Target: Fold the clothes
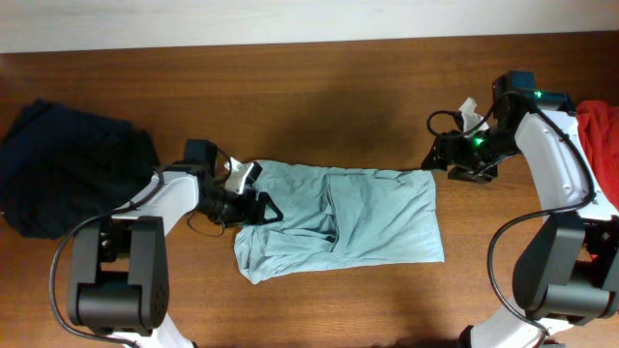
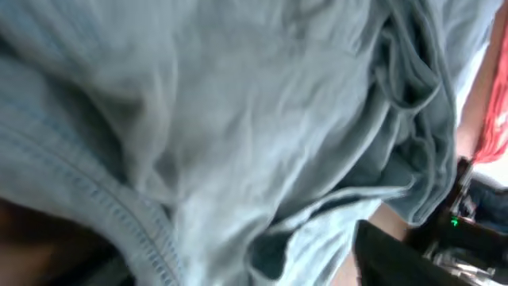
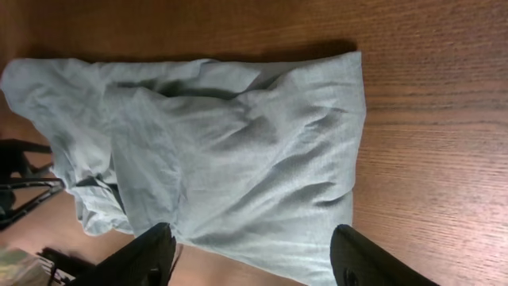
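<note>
Centre of brown wooden surface: pale grey-blue soft-fabric T-shirt lay part-folded. Left end effector, jaws spread, sat at its 9 o'clock hem, gripping nothing evident. Right end effector hung partly open and empty off the 2 o'clock corner, probably lining up the next fold.

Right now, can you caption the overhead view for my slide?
Part-folded grey-blue T-shirt on the table, left gripper at its left edge, right gripper near its top-right corner.
</note>
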